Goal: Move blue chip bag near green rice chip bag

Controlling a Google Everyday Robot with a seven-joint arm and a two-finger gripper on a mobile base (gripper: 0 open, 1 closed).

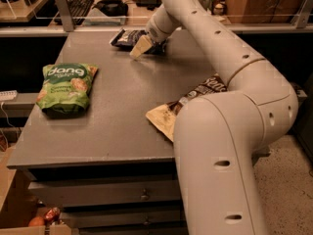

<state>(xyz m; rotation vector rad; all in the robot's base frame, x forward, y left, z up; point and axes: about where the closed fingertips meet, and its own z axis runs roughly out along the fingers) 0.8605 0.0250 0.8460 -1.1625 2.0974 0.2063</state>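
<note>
The blue chip bag (126,37) lies flat at the far edge of the grey table (117,126). My gripper (140,47) is at the bag's near right edge, low over the table, touching or just over the bag; the wrist hides the bag's right part. The green rice chip bag (64,87) with white "dang" lettering lies flat near the table's left edge, well apart from the blue bag.
A large brown-and-cream bag (171,114) lies at the table's right front, partly hidden by my arm (230,146). Behind the table is a shelf with a keyboard (78,4) and a railing. Drawers sit below the tabletop.
</note>
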